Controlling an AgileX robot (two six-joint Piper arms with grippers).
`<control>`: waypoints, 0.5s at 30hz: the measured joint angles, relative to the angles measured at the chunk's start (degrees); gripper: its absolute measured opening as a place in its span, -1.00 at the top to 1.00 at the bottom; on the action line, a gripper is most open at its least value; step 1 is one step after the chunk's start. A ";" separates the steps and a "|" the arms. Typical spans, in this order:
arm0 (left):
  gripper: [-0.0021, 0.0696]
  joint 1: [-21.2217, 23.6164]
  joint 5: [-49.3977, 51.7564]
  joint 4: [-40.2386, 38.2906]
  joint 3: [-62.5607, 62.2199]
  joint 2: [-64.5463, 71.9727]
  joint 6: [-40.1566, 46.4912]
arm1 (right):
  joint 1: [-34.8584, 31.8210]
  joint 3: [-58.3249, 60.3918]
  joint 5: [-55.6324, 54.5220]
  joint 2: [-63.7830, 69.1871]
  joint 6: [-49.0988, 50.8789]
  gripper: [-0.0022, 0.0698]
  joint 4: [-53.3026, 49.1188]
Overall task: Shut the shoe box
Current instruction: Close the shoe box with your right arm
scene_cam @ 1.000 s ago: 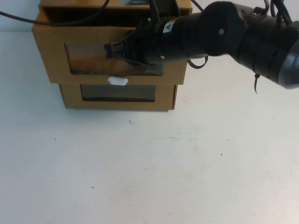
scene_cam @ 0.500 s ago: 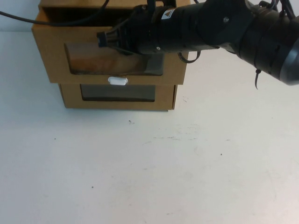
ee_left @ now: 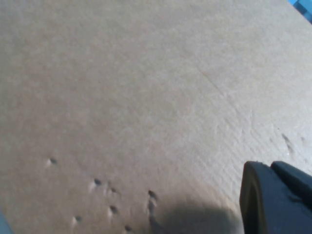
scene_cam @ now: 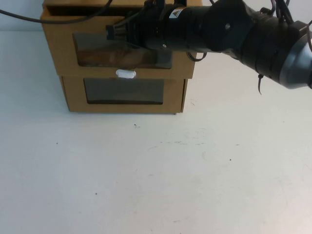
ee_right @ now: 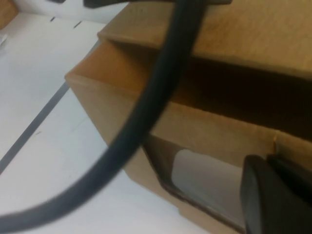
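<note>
While the right gripper (scene_cam: 113,33), grip state unreadable, presses the brown cardboard windowed shoe box drawer (scene_cam: 58,48), closure runs toward the table's far edge; left gripper (ee_left: 275,197) state unreadable.

A white table (scene_cam: 156,185) is being shown across the high view, stretching from the centre down to 6 o'clock and out to 3 and 9 o'clock. It is being lit softly and evenly, and the surface is coming through as a dull off-white. Small dark specks (scene_cam: 96,194) are being picked out toward 7 o'clock, with another near the centre. Faint scuff marks (scene_cam: 175,143) are being caught just right of the middle. Up at 10 o'clock a paler band (scene_cam: 19,22) is being seen beyond a faint edge; wall or tabletop cannot be told. In the right wrist view a grey line (ee_right: 34,127) is being traced across the white surface. A blue patch (ee_left: 304,6) is being glimpsed in the left wrist view.
</note>
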 joint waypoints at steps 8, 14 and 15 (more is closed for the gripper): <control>0.96 0.00 0.00 0.00 0.00 0.00 0.00 | 0.00 0.00 -6.27 1.91 -0.04 0.97 0.00; 0.96 0.00 0.00 0.00 0.00 0.00 0.00 | -0.09 0.00 -9.29 2.82 -0.04 0.97 0.00; 0.96 0.00 0.00 -0.06 0.00 0.00 0.00 | -0.09 0.00 -9.56 2.95 -0.04 0.97 0.00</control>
